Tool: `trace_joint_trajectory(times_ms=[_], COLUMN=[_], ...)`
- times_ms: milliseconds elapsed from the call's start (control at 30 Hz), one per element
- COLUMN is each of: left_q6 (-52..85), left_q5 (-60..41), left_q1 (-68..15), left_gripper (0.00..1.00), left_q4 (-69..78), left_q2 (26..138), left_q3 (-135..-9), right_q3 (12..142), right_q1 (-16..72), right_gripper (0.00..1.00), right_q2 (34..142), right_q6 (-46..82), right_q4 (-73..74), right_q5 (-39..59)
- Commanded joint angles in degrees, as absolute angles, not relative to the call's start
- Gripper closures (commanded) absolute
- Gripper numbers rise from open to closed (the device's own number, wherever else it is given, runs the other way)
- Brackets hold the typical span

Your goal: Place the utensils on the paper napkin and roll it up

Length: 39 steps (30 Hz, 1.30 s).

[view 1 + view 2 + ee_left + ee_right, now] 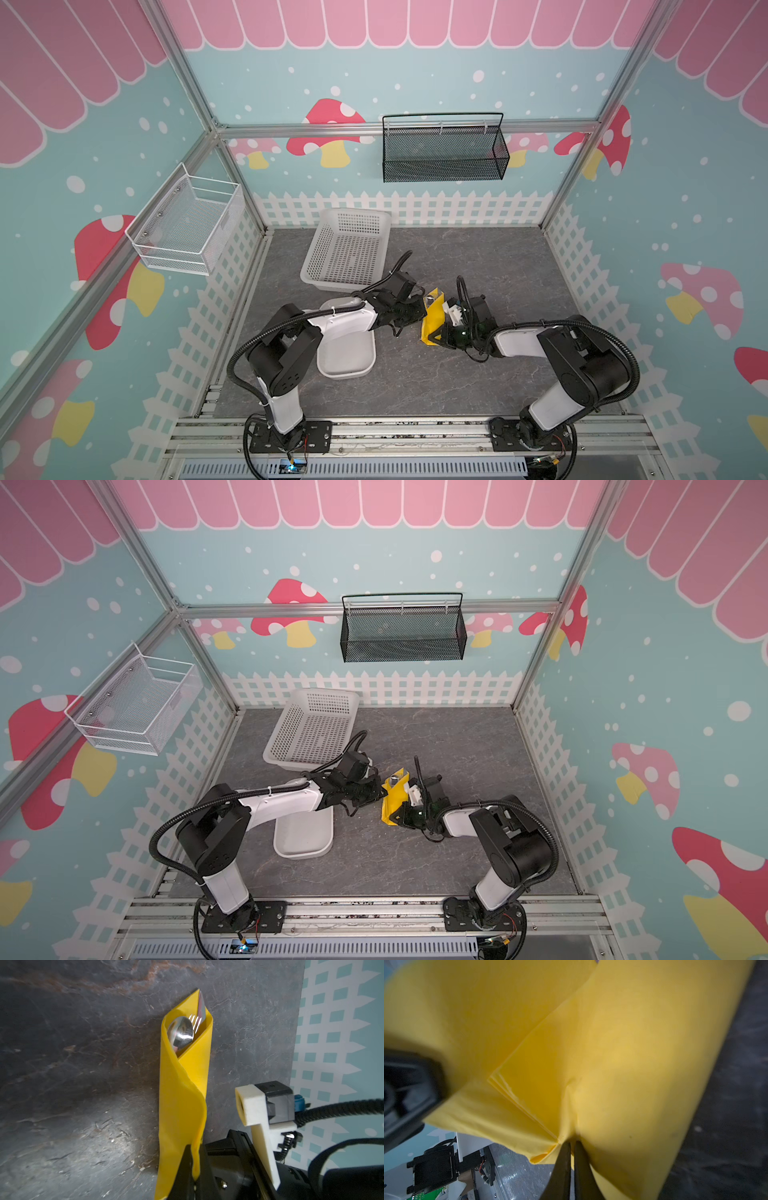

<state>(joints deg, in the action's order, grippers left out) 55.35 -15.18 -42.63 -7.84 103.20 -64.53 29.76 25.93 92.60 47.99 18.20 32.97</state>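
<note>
The yellow paper napkin [432,321] [397,798] lies on the grey table as a narrow roll around the utensils. At its far open end the spoon bowl [180,1032], fork tines [195,1020] and knife blade [201,1007] stick out; their handles are hidden inside. My left gripper [424,313] [195,1159] is shut on a loose flap of the napkin [182,1095] at the roll's left side. My right gripper [434,336] [572,1145] is shut on a pinch of the napkin [633,1053] at the near end.
A white perforated basket [316,249] sits behind the left arm, and a white oblong tray [347,357] lies under that arm. A black mesh basket [444,153] hangs on the back wall, a white wire basket [187,220] on the left wall.
</note>
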Motion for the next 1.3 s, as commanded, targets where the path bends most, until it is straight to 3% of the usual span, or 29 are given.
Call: trace_joint_trajectory(times_ms=[0, 733, 1100, 1267], left_q6=[57.7, 66.4, 66.0, 65.7], left_q5=[-17.4, -20.7, -20.1, -20.2], left_q1=[-43.1, -44.1, -44.1, -44.3], left_gripper=[0.97, 0.98, 0.98, 0.98], left_q4=[-5.3, 2.9, 3.0, 2.6], left_q2=[104.0, 112.5, 113.0, 112.7], left_q3=[-67.1, -68.6, -68.6, -68.9], right_q3=[29.5, 30.1, 27.4, 26.7], right_q1=[26.2, 26.2, 25.3, 24.5], right_gripper=[0.9, 0.89, 0.89, 0.9], right_q2=[94.0, 90.2, 80.6, 82.1], right_q6=[46.9, 46.7, 48.0, 47.0], right_q4=[13.8, 13.7, 7.9, 7.7], right_q5=[29.6, 29.9, 22.5, 22.5])
